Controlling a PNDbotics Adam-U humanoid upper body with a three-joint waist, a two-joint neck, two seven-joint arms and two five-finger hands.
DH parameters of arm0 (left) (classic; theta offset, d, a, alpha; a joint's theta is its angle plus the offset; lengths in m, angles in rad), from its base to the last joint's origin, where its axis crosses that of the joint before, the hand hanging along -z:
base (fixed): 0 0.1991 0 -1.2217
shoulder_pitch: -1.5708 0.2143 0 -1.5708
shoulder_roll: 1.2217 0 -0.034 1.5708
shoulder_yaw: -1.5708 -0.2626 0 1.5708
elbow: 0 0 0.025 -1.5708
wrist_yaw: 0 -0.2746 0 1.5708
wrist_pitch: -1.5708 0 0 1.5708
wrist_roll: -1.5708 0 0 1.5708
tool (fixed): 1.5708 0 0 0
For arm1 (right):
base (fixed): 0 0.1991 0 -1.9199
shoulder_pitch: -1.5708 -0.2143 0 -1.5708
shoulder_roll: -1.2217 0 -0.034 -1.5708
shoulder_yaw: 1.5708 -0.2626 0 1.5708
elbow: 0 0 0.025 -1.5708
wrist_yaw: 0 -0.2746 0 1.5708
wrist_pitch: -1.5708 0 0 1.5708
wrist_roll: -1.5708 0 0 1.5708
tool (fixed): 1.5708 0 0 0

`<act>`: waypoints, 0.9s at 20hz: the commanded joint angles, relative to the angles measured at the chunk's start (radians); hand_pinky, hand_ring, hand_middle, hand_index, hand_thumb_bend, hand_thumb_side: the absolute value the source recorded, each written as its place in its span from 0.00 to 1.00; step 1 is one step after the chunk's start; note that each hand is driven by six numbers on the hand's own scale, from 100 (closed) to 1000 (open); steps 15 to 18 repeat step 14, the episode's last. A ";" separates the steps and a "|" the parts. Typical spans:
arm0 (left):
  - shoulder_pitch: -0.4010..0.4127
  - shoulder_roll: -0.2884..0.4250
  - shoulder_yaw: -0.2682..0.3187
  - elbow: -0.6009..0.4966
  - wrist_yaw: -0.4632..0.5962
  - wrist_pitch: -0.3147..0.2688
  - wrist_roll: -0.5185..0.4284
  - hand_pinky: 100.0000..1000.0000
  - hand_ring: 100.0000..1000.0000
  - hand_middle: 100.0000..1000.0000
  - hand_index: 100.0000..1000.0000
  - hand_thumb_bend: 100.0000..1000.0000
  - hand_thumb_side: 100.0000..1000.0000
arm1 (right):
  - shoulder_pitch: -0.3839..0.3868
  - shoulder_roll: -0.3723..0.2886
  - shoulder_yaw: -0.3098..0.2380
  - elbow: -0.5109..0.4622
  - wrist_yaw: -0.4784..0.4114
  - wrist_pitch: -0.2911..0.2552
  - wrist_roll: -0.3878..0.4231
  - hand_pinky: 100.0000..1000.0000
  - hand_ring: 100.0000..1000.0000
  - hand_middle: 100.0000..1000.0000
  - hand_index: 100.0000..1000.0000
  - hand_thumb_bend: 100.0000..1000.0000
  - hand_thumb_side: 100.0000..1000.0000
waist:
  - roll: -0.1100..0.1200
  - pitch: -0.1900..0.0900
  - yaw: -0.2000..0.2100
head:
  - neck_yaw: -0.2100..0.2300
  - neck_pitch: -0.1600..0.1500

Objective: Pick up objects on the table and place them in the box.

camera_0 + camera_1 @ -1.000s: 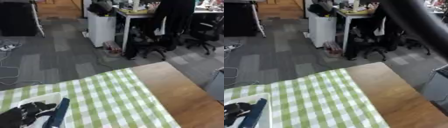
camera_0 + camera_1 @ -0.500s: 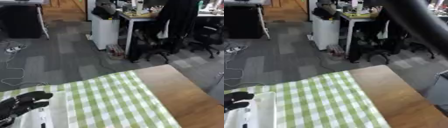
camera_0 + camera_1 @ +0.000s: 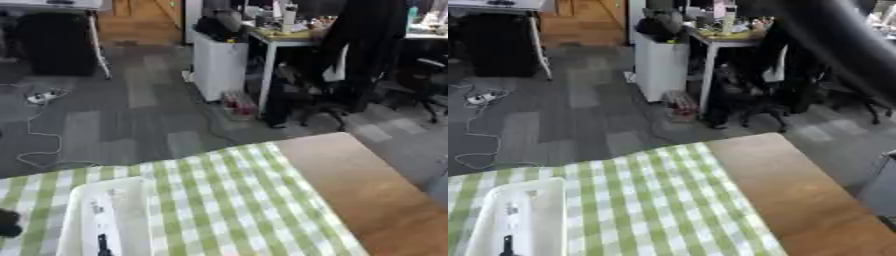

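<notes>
Left eye view: box (image 3: 131, 200) just right of left hand (image 3: 9, 223), fingers' state unclear.

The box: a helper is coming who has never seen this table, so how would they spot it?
Find the table, half bare wood, half green checked cloth. The box sits on the cloth near its left end. It is the only white, raised-walled container there.

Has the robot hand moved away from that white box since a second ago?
Yes. The left robot hand was inside the white box; now it shows only left of the box's rim.
</notes>
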State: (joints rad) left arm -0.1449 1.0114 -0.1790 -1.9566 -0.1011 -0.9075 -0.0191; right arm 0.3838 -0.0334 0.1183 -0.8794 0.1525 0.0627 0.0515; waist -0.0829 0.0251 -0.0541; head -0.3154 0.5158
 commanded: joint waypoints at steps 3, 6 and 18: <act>0.152 -0.188 0.003 -0.043 -0.052 0.001 0.058 0.01 0.31 0.52 0.60 0.05 1.00 | 0.053 0.083 -0.045 -0.042 -0.016 0.033 -0.046 0.56 0.56 0.48 0.61 0.00 0.91 | -0.027 -0.025 0.060 | -0.104 0.051; 0.138 -0.301 -0.026 -0.043 -0.007 0.001 0.050 0.00 0.16 0.40 0.48 0.06 1.00 | 0.090 0.139 -0.067 -0.062 -0.006 0.050 -0.074 0.56 0.56 0.48 0.61 0.00 0.90 | -0.048 -0.042 0.093 | -0.154 0.095; 0.058 -0.334 -0.031 -0.043 0.257 0.001 -0.199 0.00 0.00 0.28 0.40 0.09 0.95 | 0.123 0.217 -0.105 -0.105 0.012 0.084 -0.129 0.56 0.56 0.48 0.61 0.00 0.90 | -0.055 -0.058 0.154 | -0.226 0.062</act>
